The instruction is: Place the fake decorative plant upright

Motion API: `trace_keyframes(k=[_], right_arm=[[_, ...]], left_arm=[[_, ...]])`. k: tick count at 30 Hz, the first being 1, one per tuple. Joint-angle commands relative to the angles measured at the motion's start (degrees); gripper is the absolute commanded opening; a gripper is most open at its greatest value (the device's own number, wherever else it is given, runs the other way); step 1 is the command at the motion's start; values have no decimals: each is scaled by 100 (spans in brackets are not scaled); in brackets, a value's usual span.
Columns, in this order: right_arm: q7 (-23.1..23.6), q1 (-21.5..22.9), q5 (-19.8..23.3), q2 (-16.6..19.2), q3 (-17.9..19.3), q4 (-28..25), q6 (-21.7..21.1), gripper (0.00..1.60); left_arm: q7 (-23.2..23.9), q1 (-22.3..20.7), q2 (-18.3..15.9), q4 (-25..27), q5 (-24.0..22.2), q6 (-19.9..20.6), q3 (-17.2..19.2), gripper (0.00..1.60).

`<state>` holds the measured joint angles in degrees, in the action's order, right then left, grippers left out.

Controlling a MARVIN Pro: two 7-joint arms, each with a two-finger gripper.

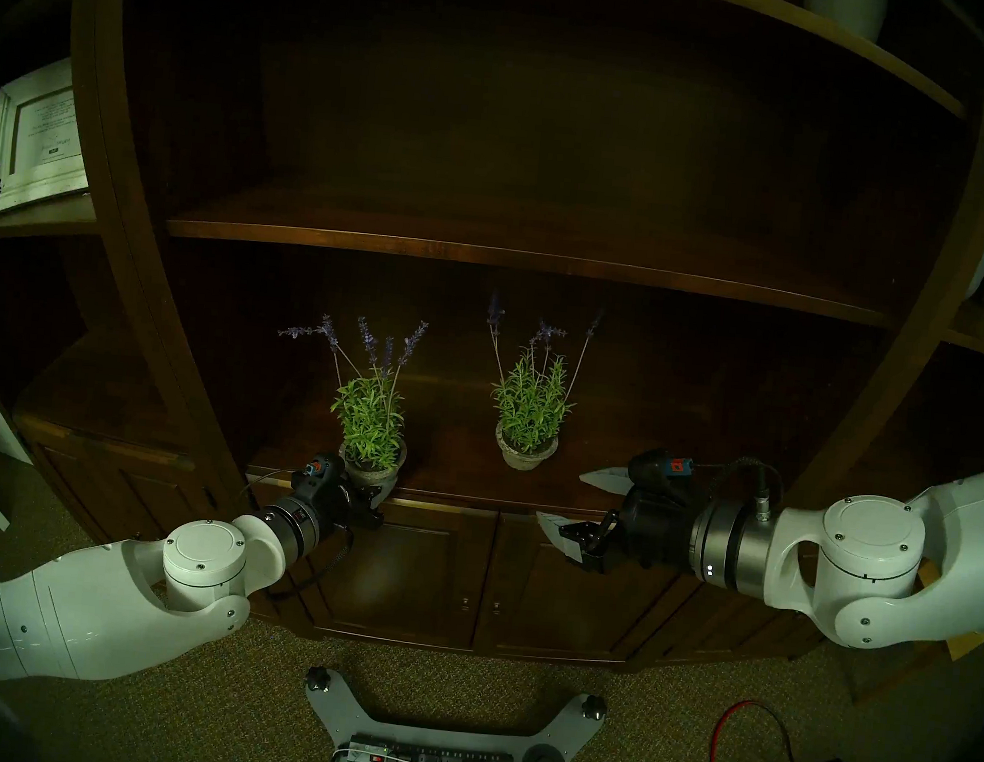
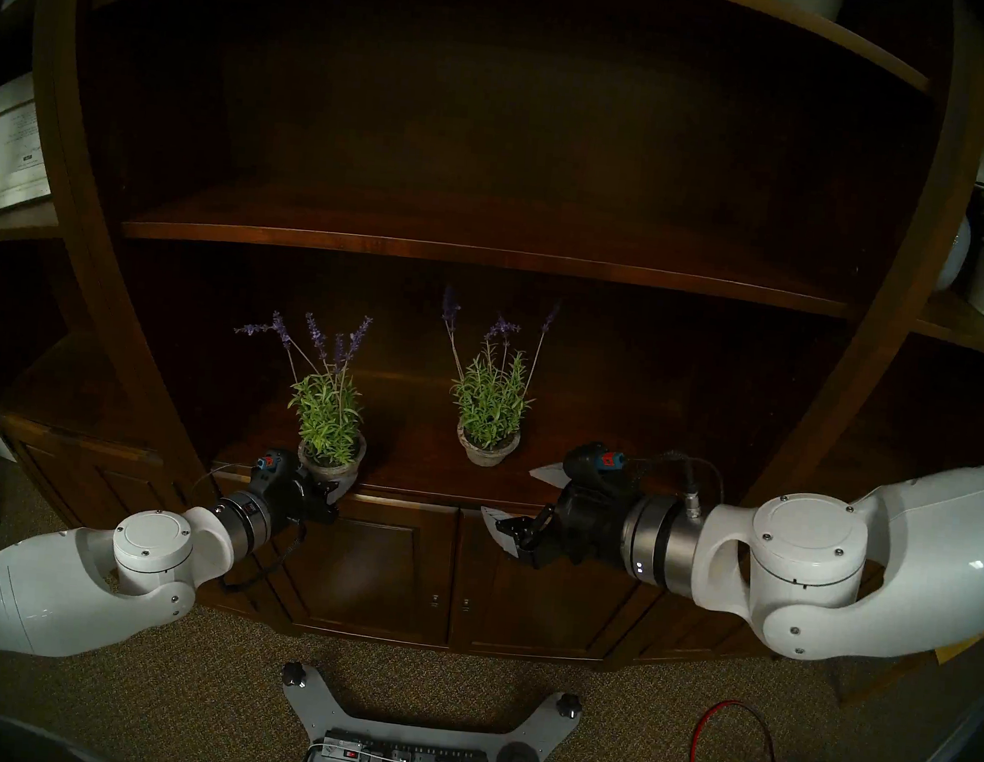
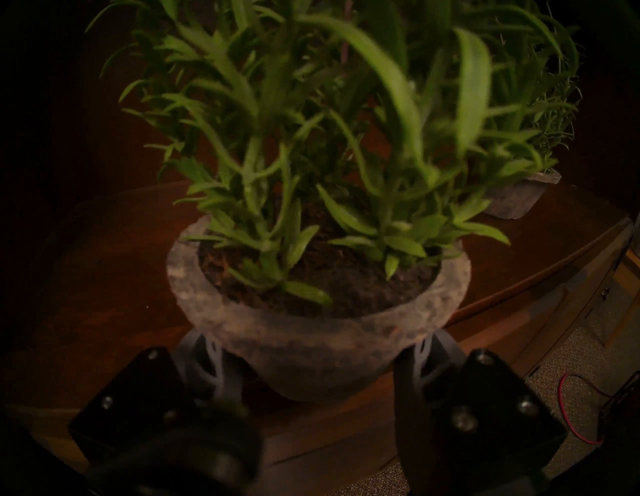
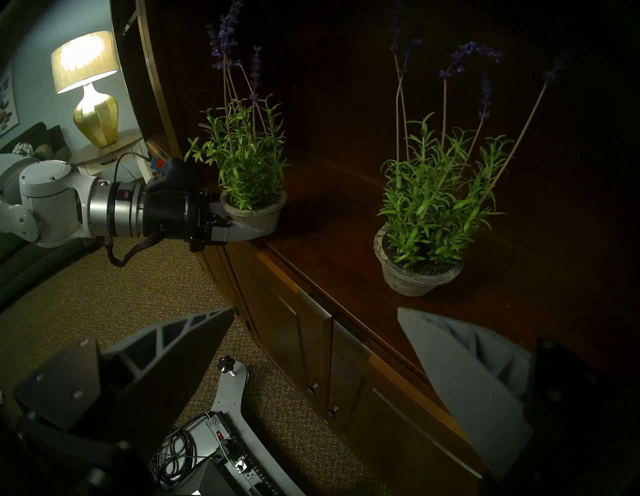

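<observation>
Held item: artificial lavender plant in a grey stone-look pot [image 1: 373, 461], at the front edge of the dark wooden cabinet shelf [image 1: 586, 498].
Left gripper [image 1: 375, 500]: clamped on that pot's lower wall.
Axis: stems near vertical; you only lower and release.
Right gripper [image 1: 570, 506]: spread wide, empty, farther off.

Two potted lavender plants stand on the lower shelf [image 1: 619, 460]. The left plant [image 1: 373, 456] sits at the near edge, the right plant [image 1: 525, 445] farther back, with bare wood between them wide enough to pass. The upper shelf [image 1: 489, 255] hangs just over the flower spikes. The left gripper [image 1: 375, 498] blocks the near edge at its pot. To the right of the right plant the shelf is bare up to the right gripper [image 1: 565, 499].
</observation>
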<state>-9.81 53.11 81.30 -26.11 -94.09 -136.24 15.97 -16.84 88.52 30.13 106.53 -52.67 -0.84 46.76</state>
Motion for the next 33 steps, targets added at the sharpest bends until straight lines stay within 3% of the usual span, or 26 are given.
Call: trace_keyframes(k=[1,15,33], right_arm=[[13,56,-7,-1,110,3,32,160],[13,55,-7,0,111,3,32,160],[13,55,-7,0,112,4,32,160]], left_arm=[[-2,-277,171,-217,-162,364,67,0],[60,-661,607,-652,-82,689,-17,0],[260,-1097,917,-1106,-181,977,-91,0]])
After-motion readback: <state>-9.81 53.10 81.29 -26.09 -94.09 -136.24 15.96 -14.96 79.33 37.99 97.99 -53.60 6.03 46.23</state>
